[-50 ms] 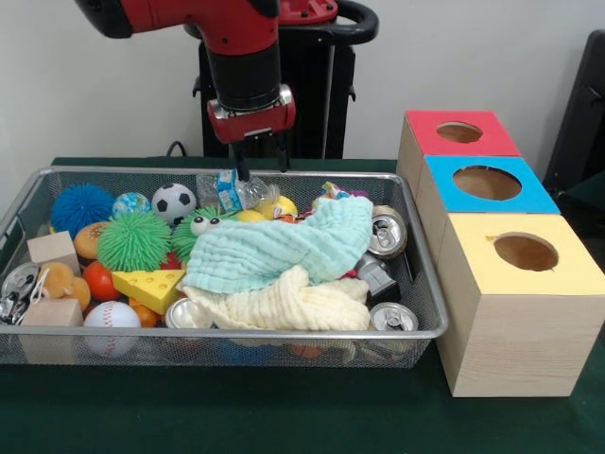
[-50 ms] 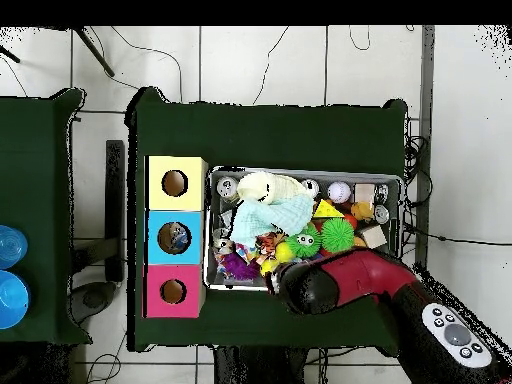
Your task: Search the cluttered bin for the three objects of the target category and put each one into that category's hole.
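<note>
— Under the gripper (image 1: 257, 163), what is seen?
— A clear bottle (image 1: 230, 189) lies loose, just inside the bin's (image 1: 427, 312) far edge.
— And off to its side?
— Three boxes (image 1: 515, 312) are stood beside the bin on the worktop (image 1: 284, 416), well apart from the gripper.

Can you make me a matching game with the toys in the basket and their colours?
Things:
1. spiky ball
2. cheese wedge
3. fuzzy ball
4. top cloth

Colours:
A. yellow
B. pale mint
C. green
D. blue

Pairs: 1-C, 2-A, 3-D, 4-B
</note>
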### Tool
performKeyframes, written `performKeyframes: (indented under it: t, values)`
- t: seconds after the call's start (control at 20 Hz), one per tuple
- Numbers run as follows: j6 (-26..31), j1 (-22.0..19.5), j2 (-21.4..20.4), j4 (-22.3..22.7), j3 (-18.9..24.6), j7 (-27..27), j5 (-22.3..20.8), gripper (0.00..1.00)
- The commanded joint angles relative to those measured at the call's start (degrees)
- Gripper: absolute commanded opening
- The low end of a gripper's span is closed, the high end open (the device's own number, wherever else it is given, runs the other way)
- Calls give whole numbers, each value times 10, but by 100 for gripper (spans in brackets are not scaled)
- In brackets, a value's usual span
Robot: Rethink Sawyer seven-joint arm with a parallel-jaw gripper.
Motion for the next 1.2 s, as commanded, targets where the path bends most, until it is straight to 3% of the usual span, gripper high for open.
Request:
performKeyframes:
  t: [0.05,0.35,0.6,0.9,1.2]
  values:
    - [58,18,47,-28,13,-148,-32,100]
    - [18,53,84,-45,-16,-106,-79,100]
    - [16,69,77,-53,-22,-104,-95,100]
    - [23,38,84,-56,-16,-135,-87,100]
    - [50,-12,45,-19,9,-164,-46,100]
